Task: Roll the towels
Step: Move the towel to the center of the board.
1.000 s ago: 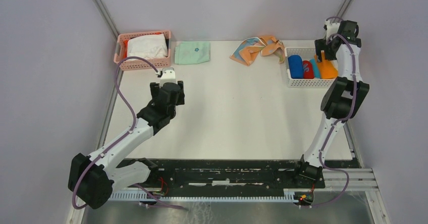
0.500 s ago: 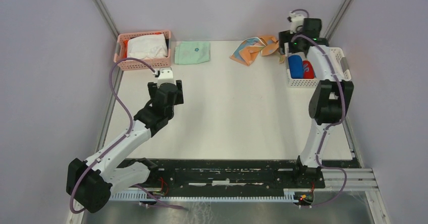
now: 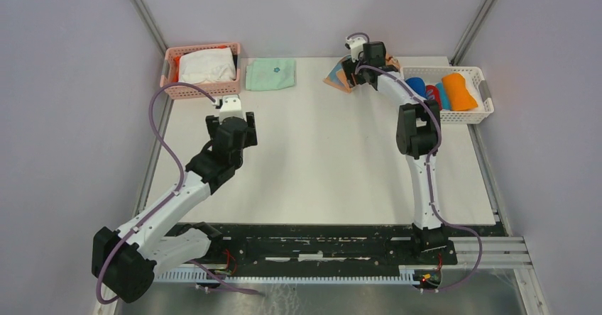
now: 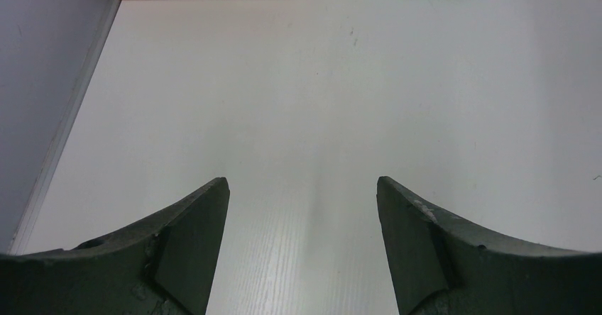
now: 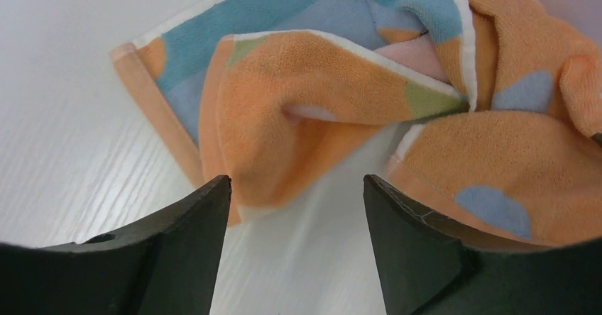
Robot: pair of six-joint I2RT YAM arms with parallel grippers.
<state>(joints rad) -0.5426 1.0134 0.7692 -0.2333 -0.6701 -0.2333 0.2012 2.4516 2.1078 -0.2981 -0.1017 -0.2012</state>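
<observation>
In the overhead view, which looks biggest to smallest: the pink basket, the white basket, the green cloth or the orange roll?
1. Pink basket and white basket: they look about alike, and the arm hides part of the white one, so I won't rank them.
2. Green cloth.
3. Orange roll, the smallest.
</observation>
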